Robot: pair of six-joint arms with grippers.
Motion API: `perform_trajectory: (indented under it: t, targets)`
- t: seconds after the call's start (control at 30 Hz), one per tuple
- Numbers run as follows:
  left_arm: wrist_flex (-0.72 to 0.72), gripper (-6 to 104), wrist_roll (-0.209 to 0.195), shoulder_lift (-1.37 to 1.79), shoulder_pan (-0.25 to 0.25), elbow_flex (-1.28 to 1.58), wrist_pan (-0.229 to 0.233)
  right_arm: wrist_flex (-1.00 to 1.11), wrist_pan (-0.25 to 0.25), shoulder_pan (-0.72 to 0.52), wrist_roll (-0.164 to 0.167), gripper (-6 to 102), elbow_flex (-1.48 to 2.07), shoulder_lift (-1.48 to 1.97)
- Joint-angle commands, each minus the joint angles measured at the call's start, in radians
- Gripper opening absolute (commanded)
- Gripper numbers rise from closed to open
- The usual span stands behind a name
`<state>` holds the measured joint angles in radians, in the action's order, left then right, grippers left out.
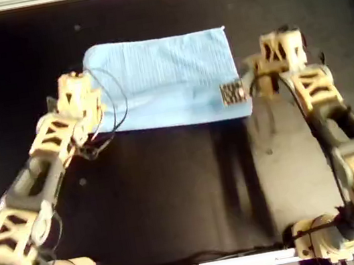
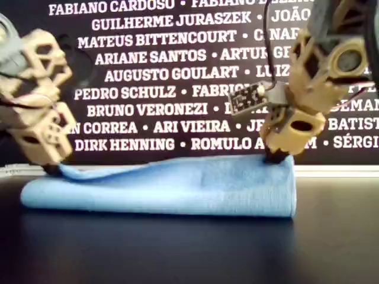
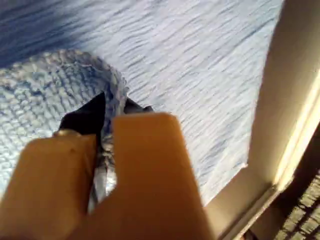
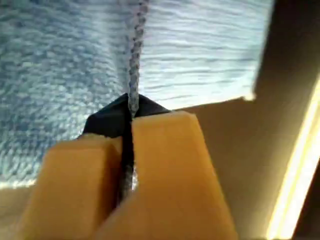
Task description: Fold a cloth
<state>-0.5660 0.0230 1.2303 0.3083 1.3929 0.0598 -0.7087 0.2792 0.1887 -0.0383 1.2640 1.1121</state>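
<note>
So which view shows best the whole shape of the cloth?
The overhead view: the cloth lies there as a full rectangle on the dark table. The exterior view shows only its near edge. Both wrist views show only part of the cloth, close up.

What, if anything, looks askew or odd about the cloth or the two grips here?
Nothing stands out. The cloth lies folded over on the dark table, unripped. The left gripper and the right gripper are each shut on a cloth edge. In the exterior view the top layer sags between them, as held fabric would.

The cloth (image 1: 168, 79) is light blue (faintly ribbed) on a black table (image 1: 174, 194).
</note>
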Motion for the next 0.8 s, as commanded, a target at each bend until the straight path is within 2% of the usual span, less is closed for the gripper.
perform_trajectory:
  t: [0.0,0.3,0.4,0.6,0.77]
  targets:
    - [0.025,0,0.005,-0.035,-0.025,-0.218,0.006,0.055,-0.002,-0.009,0.003,-1,-0.272,-0.089]
    - [0.025,0,0.006,-0.247,-0.026,-0.531,0.006,0.055,-0.003,-0.011,0.003,-1,-0.678,-0.362]
    - [0.025,0,0.044,-0.324,-0.028,-0.623,0.006,0.055,-0.003,-0.011,0.003,-1,-0.784,-0.423]
    - [0.025,0,0.16,-0.476,-0.034,-0.815,0.006,0.055,-0.003,-0.023,0.003,-1,-0.973,-0.554]
    - [0.025,0,0.172,-0.575,-0.071,-0.963,0.006,0.055,0.002,-0.043,0.003,-1,-1.118,-0.657]
